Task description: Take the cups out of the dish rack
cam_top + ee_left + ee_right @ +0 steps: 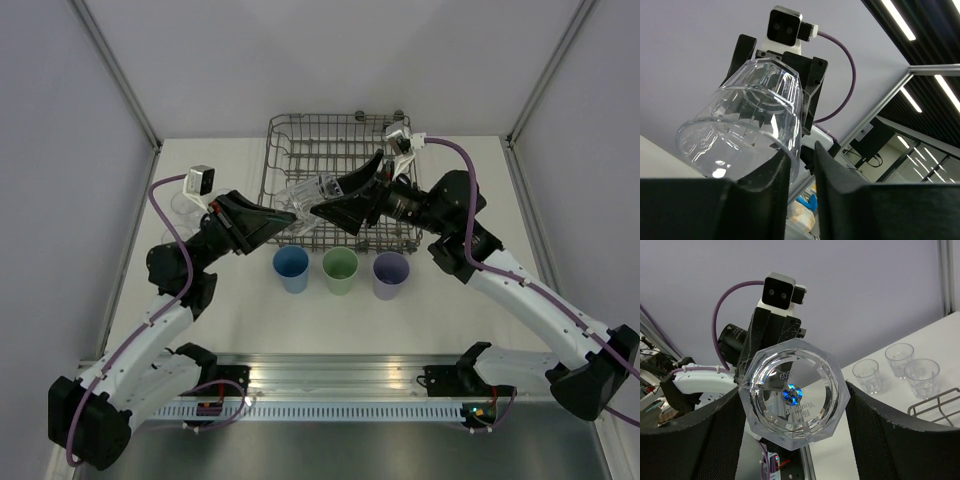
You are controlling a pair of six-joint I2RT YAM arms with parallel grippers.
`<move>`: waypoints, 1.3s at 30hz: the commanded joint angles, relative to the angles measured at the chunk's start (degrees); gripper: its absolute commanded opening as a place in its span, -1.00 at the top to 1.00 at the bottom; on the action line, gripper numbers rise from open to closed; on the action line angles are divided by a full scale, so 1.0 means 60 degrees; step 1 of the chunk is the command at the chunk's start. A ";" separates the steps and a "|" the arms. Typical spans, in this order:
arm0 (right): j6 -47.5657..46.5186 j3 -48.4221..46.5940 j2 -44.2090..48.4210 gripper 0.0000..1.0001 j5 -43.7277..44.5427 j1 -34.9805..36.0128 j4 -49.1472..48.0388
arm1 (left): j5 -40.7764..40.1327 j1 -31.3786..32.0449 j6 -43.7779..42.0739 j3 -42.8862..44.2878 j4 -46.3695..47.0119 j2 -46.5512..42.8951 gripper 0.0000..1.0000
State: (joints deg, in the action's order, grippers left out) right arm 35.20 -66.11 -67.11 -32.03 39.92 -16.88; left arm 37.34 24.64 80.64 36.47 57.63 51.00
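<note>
A clear glass (312, 190) is held in the air over the near left part of the dish rack (330, 120), lying on its side between the two arms. Its thick base is grasped by the right gripper (338, 195). Its thin wall at the rim is about to be pinched by the left gripper (299, 212), with one finger inside the mouth and one outside.

The glass is judged to be light, rigid, smooth and slippery, and likely to break if dropped. The firmer hold is expected at the heavy base or across the body. A pinch on the rim could let it swing.

It is seen to be transparent, with a faceted, many-sided base bearing faint raised lettering.

Three tumblers, blue (291, 268), green (340, 268) and purple (390, 275), stand upright in a row on the table (300, 335) near the rack.
</note>
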 commanded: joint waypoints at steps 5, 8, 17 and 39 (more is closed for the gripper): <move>0.0212 0.0133 0.0316 0.18 -0.0286 0.0011 -0.1331 | -0.0159 0.0141 0.0066 0.0309 0.0665 0.0025 0.79; 0.0183 0.0163 0.0360 0.18 -0.0301 0.0011 -0.1317 | -0.0247 0.0141 -0.0197 0.0338 0.0226 -0.0135 0.95; -0.1481 -0.0348 0.0594 -0.96 0.0473 0.0011 0.1091 | -0.0610 0.0141 -0.3313 0.1479 -0.4499 -0.1175 0.95; -0.4328 -0.0511 0.2484 -0.96 0.4680 0.0011 0.6315 | -0.9856 0.0010 -0.9162 0.6724 -1.8684 0.1546 0.95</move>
State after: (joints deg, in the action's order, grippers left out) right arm 11.18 -69.14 -53.32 -5.26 39.97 19.20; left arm -13.61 25.34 30.11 72.58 -46.76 58.76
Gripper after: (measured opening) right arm 0.978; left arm 0.047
